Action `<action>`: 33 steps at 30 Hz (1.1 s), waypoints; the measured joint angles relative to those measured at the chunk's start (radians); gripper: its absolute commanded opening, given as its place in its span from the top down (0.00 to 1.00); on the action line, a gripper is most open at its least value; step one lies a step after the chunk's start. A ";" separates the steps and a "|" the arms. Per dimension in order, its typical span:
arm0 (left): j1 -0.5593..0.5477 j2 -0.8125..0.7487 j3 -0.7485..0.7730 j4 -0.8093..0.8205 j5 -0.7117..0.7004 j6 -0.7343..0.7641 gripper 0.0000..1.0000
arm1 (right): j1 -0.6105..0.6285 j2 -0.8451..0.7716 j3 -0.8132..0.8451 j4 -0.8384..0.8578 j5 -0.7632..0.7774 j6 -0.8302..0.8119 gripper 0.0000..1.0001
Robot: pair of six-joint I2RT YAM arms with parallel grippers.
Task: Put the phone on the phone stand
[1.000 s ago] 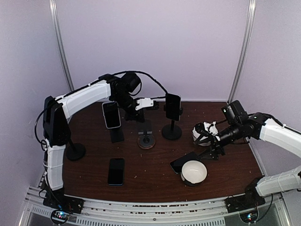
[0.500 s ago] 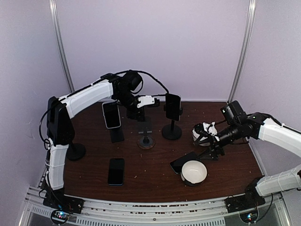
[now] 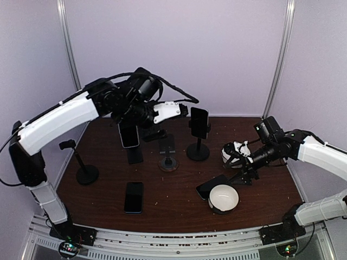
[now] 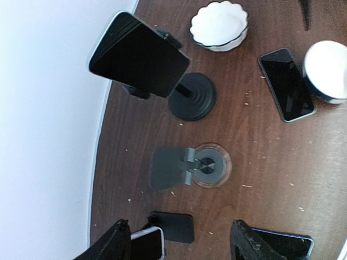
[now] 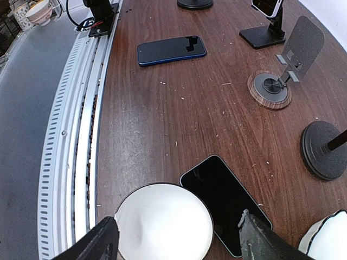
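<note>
While the left fingers [image 4: 116,244] gape empty, the right fingers [image 5: 263,238] spread wide over the phone [image 5: 225,203].

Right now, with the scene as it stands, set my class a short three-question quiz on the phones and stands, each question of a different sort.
1. True or false: the wood-rimmed stand holds a phone.
2. How many phones lie flat on the table? A one, B two, C three.
3. Fill in: the phone below the open right claw lies beside a white ____.
Key: 1 false, its plate is bare. 2 B: the blue-edged phone and the one below the right claw. 3 bowl.
</note>
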 measured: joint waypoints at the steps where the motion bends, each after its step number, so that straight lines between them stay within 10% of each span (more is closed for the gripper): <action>1: -0.026 -0.049 -0.043 -0.003 -0.015 -0.042 0.33 | 0.000 0.002 0.000 -0.001 0.000 0.000 0.21; 12: -0.103 -0.376 -0.754 0.046 -0.204 -0.856 0.36 | 0.032 0.043 0.030 -0.001 0.035 0.021 0.22; 16: -0.103 -0.488 -0.990 0.056 -0.206 -1.084 0.04 | 0.047 0.045 0.030 0.000 0.056 0.024 0.22; 33: -0.155 -0.436 -1.086 0.188 -0.153 -1.602 0.02 | 0.055 0.027 0.030 0.018 0.097 0.027 0.22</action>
